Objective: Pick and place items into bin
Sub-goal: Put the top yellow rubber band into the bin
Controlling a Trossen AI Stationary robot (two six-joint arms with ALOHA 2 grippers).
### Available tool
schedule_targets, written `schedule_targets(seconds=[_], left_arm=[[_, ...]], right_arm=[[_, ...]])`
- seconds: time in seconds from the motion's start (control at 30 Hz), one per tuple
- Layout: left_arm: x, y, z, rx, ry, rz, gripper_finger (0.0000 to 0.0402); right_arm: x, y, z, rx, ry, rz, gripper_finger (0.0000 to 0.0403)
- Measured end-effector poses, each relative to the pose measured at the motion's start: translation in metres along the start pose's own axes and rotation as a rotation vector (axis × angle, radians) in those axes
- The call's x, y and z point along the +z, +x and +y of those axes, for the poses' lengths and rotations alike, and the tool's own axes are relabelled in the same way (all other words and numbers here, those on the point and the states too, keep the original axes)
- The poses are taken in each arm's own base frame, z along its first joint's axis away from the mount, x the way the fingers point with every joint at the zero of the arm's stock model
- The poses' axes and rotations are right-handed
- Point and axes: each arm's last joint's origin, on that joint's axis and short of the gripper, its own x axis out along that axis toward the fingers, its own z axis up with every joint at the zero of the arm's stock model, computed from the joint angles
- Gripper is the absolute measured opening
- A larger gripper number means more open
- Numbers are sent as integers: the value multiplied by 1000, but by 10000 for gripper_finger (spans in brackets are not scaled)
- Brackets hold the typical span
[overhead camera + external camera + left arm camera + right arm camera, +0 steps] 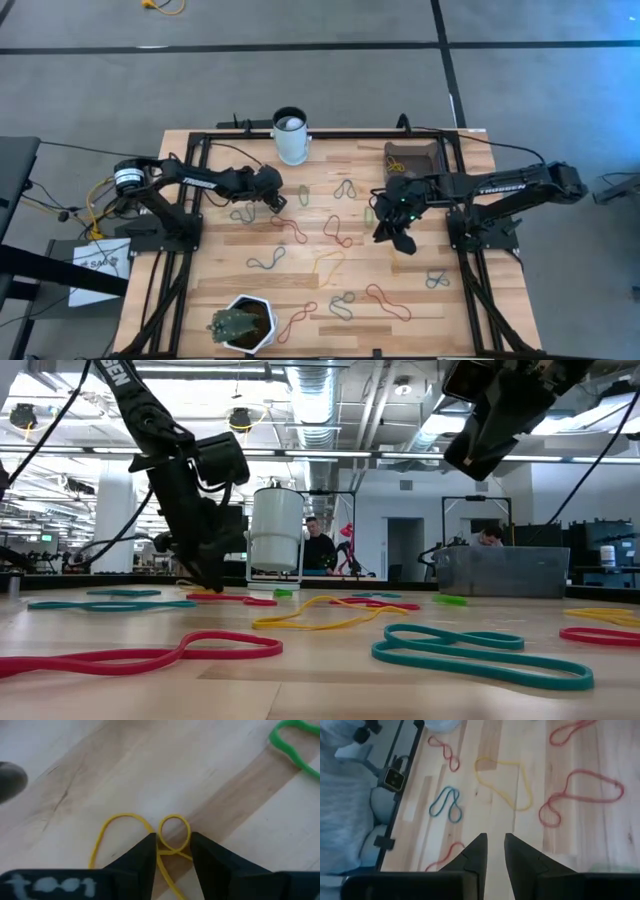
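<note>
Many twisted rubber bands lie flat on the wooden table, among them a red one [338, 232], a green one [345, 188] and a yellow one [330, 265]. My left gripper [172, 840] is down near the tabletop in the table's left half [272, 197]. It is open, and its fingers straddle the crossing of a small yellow band [172, 827]. My right gripper [495, 842] hangs high above the table's right half [395, 235]. It is open by a narrow gap with nothing between the fingers. The dark bin [425, 150] stands at the far right with a yellow band [398, 163] in it. My left gripper comes at the yellow band's twisted crossing [167, 851] steeply from above, one finger on each side of it. The band lies flat on the table. Whether the fingers touch it, I cannot tell.
A white cup [291, 135] stands at the far edge, just beyond my left gripper. A white hexagonal plant pot [243, 322] sits at the near edge. A dark frame [200, 190] runs along the table's sides. People sit in the room beyond the table [318, 545].
</note>
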Motion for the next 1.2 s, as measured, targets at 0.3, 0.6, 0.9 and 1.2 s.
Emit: schedule_targets(seconds=[0.3, 0.6, 0.9, 1.2], left_arm=[[2, -5, -2, -50, 14, -16, 4], [32, -72, -16, -204, 23, -228, 0], [83, -182, -36, -414, 168, -574, 0], [100, -224, -45, -406, 253, -652, 0]], right_arm=[[0, -1, 0, -13, -3, -7, 59], [0, -1, 0, -13, 32, -6, 59], [0, 0, 3, -6, 35, -1, 59], [27, 30, -12, -256, -88, -219, 59]])
